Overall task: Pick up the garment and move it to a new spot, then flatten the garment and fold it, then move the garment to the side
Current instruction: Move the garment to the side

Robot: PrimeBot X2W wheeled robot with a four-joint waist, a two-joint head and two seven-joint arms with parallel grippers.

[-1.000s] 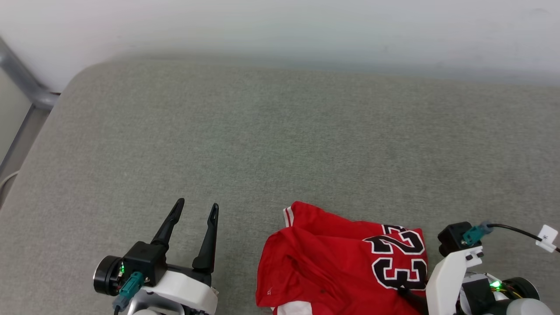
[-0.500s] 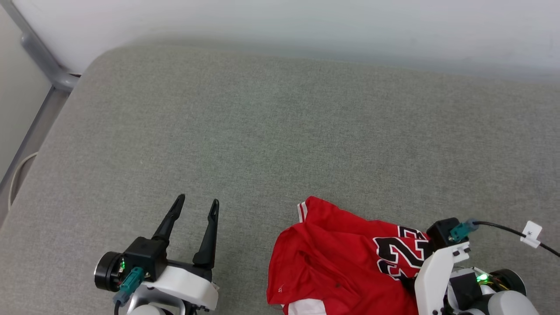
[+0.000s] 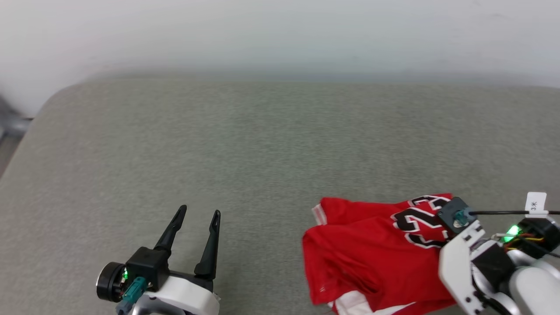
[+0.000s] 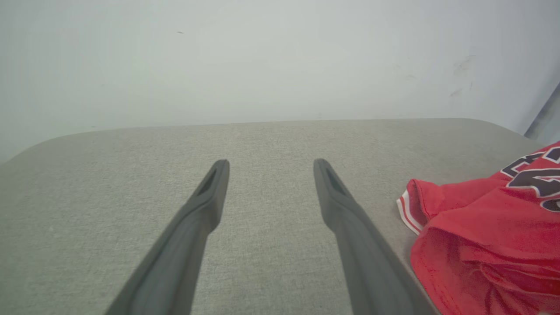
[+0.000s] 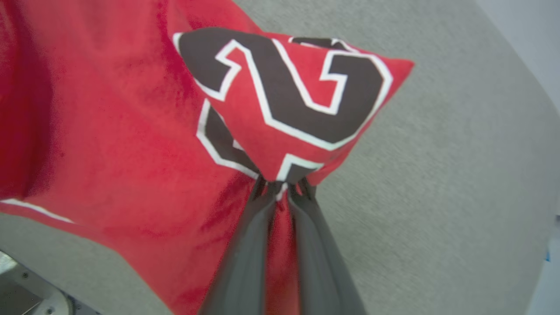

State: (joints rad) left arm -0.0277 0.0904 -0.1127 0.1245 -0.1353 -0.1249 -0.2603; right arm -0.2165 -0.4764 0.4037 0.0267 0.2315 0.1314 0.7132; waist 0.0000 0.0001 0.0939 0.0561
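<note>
The garment (image 3: 367,253) is a red jersey with black-and-white numbers, crumpled on the grey cushion at the lower right of the head view. In the right wrist view my right gripper (image 5: 282,186) is shut on a pinch of the garment (image 5: 109,131) just under the numbers, and the cloth peaks up from the fingertips. In the head view the right wrist housing (image 3: 463,258) hides those fingers. My left gripper (image 3: 199,211) stands open over bare cushion to the garment's left, holding nothing. In the left wrist view the left gripper (image 4: 271,164) is apart from the garment (image 4: 481,232), which shows at the right edge with its striped trim.
A wide grey cushion (image 3: 262,144) runs back to a white wall (image 3: 280,30). A grey metal frame (image 3: 11,124) stands past its left edge. A black cable with a white tag (image 3: 536,203) leads off my right wrist.
My right gripper has shut on the garment's numbered part, and the cloth there is now drawn up toward it. The head camera has shifted. The left gripper stays open as before.
</note>
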